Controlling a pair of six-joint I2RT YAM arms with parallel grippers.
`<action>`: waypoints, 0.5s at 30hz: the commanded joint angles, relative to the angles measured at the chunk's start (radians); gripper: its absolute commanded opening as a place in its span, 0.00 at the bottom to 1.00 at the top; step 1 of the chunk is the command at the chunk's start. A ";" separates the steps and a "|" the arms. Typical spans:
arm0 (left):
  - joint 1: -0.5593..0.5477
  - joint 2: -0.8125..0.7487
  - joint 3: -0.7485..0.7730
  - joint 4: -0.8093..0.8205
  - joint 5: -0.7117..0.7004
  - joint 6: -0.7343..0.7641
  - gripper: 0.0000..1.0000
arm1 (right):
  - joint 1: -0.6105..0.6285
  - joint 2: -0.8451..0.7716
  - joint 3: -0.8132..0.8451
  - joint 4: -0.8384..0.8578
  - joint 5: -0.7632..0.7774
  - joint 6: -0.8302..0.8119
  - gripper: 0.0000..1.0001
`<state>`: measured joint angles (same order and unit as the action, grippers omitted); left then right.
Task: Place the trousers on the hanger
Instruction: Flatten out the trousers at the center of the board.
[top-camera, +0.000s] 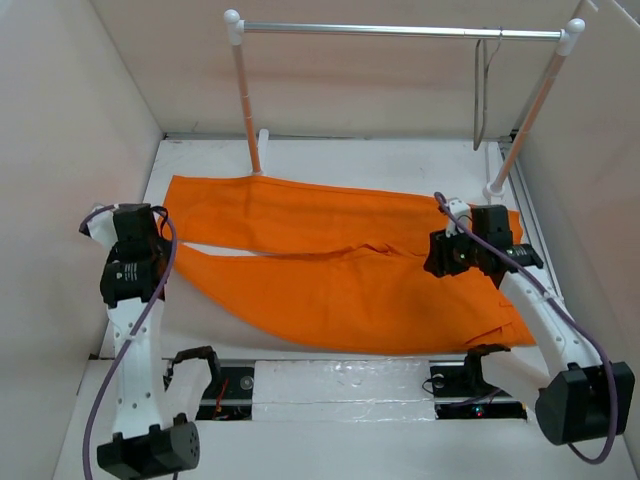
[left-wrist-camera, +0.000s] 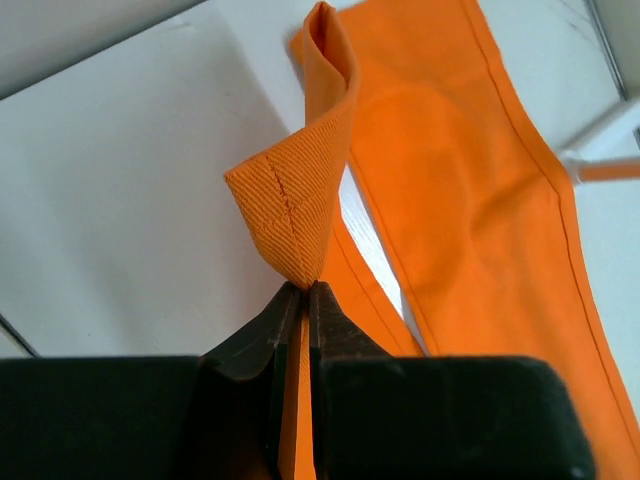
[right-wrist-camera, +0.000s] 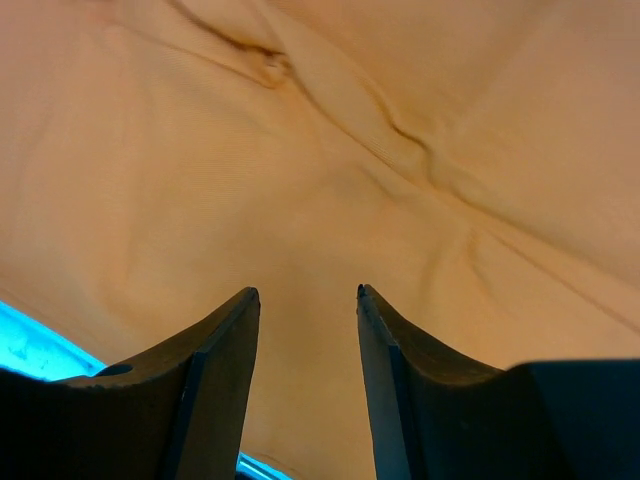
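The trousers lie mostly spread flat on the table on the near side of the rail, leg ends below its left end and the waist below its right end. They are probably laid out this way so each arm can reach one end. The left gripper is clamped tight on the cloth at one leg's end, which curls up above its jaws, holding that end well off the table. The right gripper hovers over the waist part with its jaws apart and nothing between them, the cloth just below. The hanger hangs from the rail near its right end, clear of the trousers, likely waiting to receive them. In all there are one pair of trousers, one hanger, one rail on two posts, and two grippers.
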<state>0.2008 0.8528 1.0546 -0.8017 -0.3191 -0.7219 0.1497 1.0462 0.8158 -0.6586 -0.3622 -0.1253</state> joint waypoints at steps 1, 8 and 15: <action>-0.058 -0.052 -0.037 0.038 0.017 0.078 0.00 | -0.077 -0.049 -0.043 0.007 0.057 0.085 0.50; -0.253 -0.077 -0.008 0.090 0.057 0.180 0.00 | -0.277 -0.005 -0.052 0.042 0.224 0.182 0.46; -0.443 -0.116 0.050 0.073 -0.085 0.263 0.00 | -0.409 0.130 -0.112 0.128 0.348 0.240 0.03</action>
<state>-0.1829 0.7685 1.0435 -0.7536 -0.3134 -0.5186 -0.2302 1.1152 0.7254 -0.5964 -0.0853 0.0654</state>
